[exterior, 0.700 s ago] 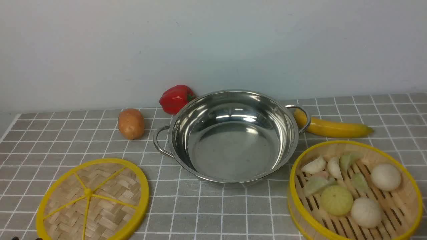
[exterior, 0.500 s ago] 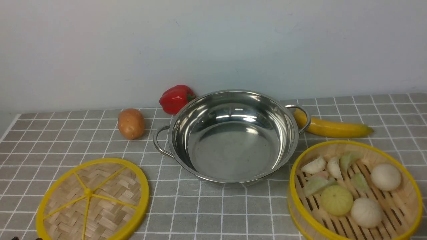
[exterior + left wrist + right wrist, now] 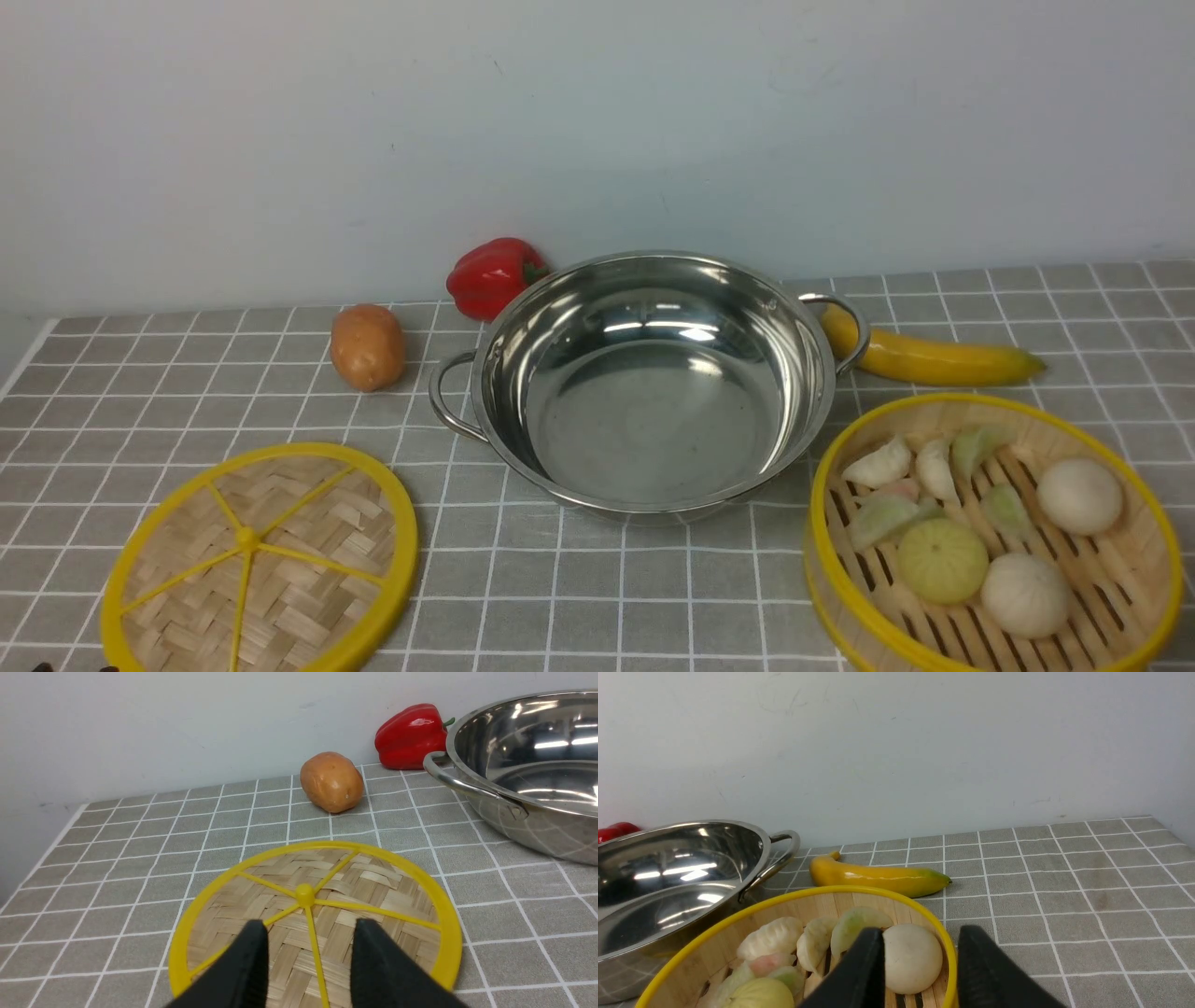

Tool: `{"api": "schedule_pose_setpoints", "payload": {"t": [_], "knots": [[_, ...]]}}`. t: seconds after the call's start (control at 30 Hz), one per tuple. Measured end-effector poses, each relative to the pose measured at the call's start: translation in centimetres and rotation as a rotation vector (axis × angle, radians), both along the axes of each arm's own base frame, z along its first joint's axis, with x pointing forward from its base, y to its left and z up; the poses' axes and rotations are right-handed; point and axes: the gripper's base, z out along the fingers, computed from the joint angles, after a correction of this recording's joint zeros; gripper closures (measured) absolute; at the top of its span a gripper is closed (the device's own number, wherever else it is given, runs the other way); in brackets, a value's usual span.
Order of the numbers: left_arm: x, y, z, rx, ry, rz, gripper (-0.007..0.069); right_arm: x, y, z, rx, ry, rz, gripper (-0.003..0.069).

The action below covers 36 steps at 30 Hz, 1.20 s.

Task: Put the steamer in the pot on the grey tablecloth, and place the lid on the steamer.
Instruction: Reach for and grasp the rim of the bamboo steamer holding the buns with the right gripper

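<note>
Zero change over the last frames: steamer [image 3: 1125, 565] sits upright on the grey tablecloth [image 3: 607, 597], just right of the pot [image 3: 653, 420], mouth up; round, so no long axis. Lift not yet begun. Right gripper [image 3: 920, 931] empty, jaws apart over its near rim; left gripper [image 3: 309, 924] likewise parted, empty, over the lid [image 3: 280, 551].

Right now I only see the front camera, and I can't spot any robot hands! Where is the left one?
Observer: The left gripper hangs open, pointing at the flat round woven-bamboo lid with the thick yellow rim.
Operator: And the right one?
Observer: The right gripper is open too, at the round bamboo steamer basket with the slatted floor. The basket's yellow rim shows in the gap between the jaws.
</note>
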Motion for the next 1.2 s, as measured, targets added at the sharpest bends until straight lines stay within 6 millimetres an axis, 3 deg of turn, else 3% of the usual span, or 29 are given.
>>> {"api": "schedule_pose_setpoints", "payload": {"t": [0.4,0.57,0.7,0.87,1.2], "knots": [[0.0,0.0,0.0,-0.025,-0.001,0.000,0.0382,0.0,0.0,0.0,-0.009,0.000,-0.001,0.0417],[0.0,-0.9,0.2,-0.458,0.011,0.002,0.0382,0.0,0.0,0.0,0.007,-0.004,0.000,0.0417],[-0.1,-1.6,0.5,-0.751,0.020,-0.014,0.0382,0.0,0.2,0.8,0.286,-0.081,0.011,0.0417],[0.1,-1.3,1.1,-0.773,-0.053,0.002,0.0382,0.0,0.1,1.8,0.687,-0.181,0.018,0.0417],[0.2,0.7,2.9,-0.814,-0.327,0.134,0.0382,-0.1,-0.1,2.2,0.847,-0.230,0.017,0.0417]]}}
